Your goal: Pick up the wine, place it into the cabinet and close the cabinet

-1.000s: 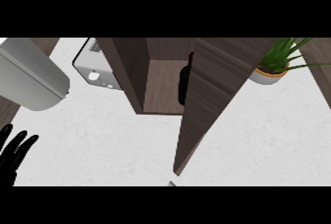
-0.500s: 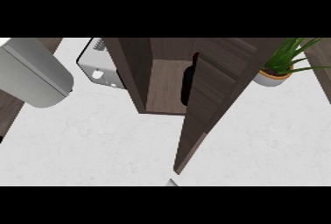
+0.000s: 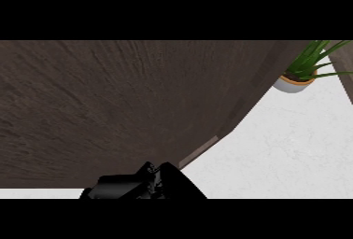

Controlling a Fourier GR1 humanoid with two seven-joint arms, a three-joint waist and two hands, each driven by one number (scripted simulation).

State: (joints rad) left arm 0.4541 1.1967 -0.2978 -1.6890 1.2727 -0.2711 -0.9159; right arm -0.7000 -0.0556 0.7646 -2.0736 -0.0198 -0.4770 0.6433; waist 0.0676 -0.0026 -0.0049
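A dark brown wooden cabinet door [image 3: 124,107] fills most of the head view, seen from very close. Its paler edge [image 3: 200,151] runs down toward the lower middle. My right hand [image 3: 131,186] shows as a black shape at the bottom edge, right against the foot of that wooden face. The wine and the inside of the cabinet are hidden behind the wood. My left hand is out of the picture.
A potted green plant [image 3: 300,77] in a white and orange pot stands at the upper right on the white counter [image 3: 289,149], which shows to the right of the door and in a thin strip below it at the lower left.
The open cabinet, the wine inside it and the things at the left have gone from sight; the door's wood now covers the view. My right hand has come up at the bottom.
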